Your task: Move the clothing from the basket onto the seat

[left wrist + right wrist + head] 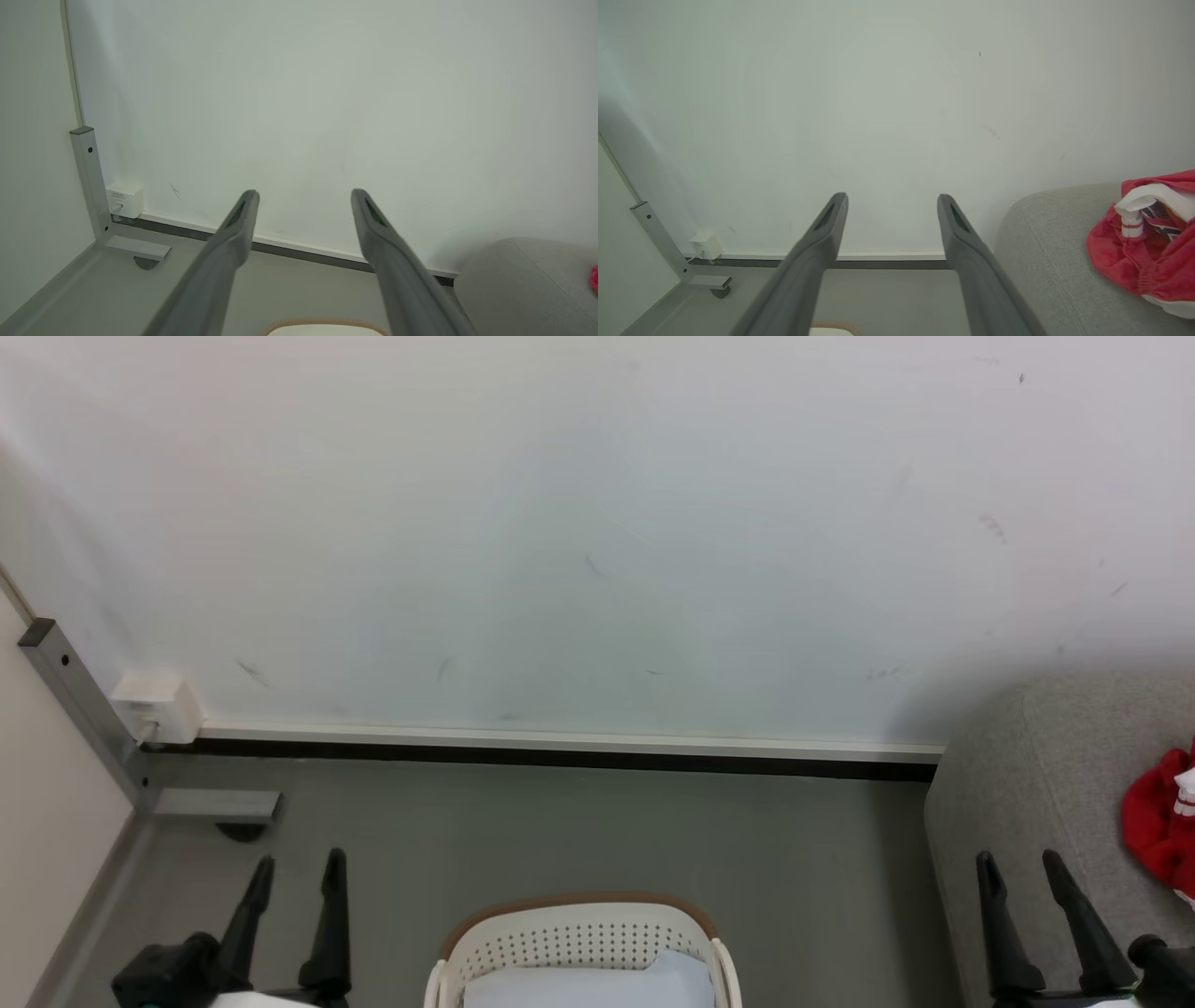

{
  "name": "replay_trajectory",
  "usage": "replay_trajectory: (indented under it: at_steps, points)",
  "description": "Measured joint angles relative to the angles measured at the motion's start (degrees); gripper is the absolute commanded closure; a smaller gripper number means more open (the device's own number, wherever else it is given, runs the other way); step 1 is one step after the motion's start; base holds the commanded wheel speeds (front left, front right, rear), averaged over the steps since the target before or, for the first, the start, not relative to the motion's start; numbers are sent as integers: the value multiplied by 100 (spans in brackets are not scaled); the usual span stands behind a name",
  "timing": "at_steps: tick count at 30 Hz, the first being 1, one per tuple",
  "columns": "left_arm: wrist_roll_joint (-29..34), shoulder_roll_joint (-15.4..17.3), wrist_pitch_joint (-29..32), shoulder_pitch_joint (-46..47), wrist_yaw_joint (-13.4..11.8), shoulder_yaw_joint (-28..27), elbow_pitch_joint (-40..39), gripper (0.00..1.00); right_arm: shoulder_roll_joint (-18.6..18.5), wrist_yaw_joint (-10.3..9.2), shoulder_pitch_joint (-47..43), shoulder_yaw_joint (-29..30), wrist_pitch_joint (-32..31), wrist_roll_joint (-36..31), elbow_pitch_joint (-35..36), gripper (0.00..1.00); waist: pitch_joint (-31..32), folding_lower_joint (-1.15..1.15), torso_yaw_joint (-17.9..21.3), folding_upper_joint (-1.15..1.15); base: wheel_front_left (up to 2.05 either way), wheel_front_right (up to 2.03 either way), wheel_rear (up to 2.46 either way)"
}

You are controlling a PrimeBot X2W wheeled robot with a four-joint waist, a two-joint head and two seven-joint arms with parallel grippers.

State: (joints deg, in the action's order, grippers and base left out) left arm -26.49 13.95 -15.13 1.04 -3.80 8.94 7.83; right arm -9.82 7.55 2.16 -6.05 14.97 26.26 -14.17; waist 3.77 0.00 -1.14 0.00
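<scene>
As left gripper (301, 857) gapes, right gripper (1016, 855) too

1 white plastic basket (579, 943), rounded, with perforated walls and a brown woven-look rim. 1 pale blue-white flat pad (597, 985) lying in it. 1 large light grey fabric sofa (1036, 775) with rounded edges. 1 heap of red fabric clothing (1134, 261) with white trim on the sofa; number of garments in the heap cannot be told. 2 grippers: left gripper (301, 859) and right gripper (1016, 857). 2 long dark fingers (331, 915) each, 4 in total. 1 small white box (157, 707) low on the wall. 1 grey metal post (79, 705), with 1 flat grey bracket (217, 805) at its base and 1 dark round foot (241, 832) under the bracket.
</scene>
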Motion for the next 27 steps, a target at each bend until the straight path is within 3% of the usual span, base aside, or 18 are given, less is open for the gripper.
replay_trajectory:
  at_steps: [5, 13, 27]
  points:
    - [399, -327, 0, -54, 278, -265, 186, 0, 279, 0, -168, -86, 5, -155, 127, 0, -5, 0, -19, 0, 0, 0, 0]
    - [844, -650, 0, -58, 616, -692, 398, 0, 313, 0, -226, -178, 7, -381, 126, 0, 7, 0, 22, 0, 0, 0, 0]
    - [1249, -933, 0, -70, 906, -1061, 622, 0, 367, 0, -201, -202, 7, -501, 119, 0, 1, 0, 43, 0, 0, 0, 0]
